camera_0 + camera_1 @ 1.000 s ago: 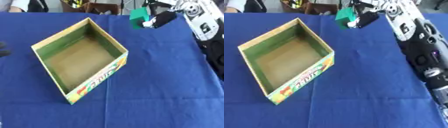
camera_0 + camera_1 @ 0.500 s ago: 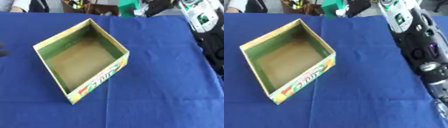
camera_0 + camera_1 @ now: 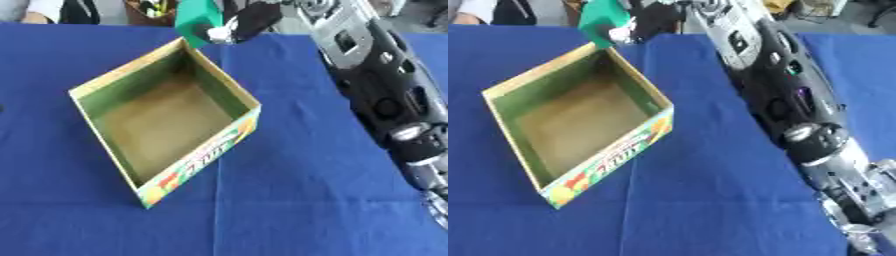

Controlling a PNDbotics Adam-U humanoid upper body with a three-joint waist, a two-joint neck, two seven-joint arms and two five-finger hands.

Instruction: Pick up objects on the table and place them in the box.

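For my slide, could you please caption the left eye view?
Right robot hand holds a green block above the far corner of the empty open cardboard box on a blue tablecloth.

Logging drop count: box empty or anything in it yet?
Empty. The box shows only its bare brown floor; the green object is held in the right hand above its far corner.

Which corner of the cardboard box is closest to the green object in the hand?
The far corner of the box; the green object in the right hand hangs just above it.
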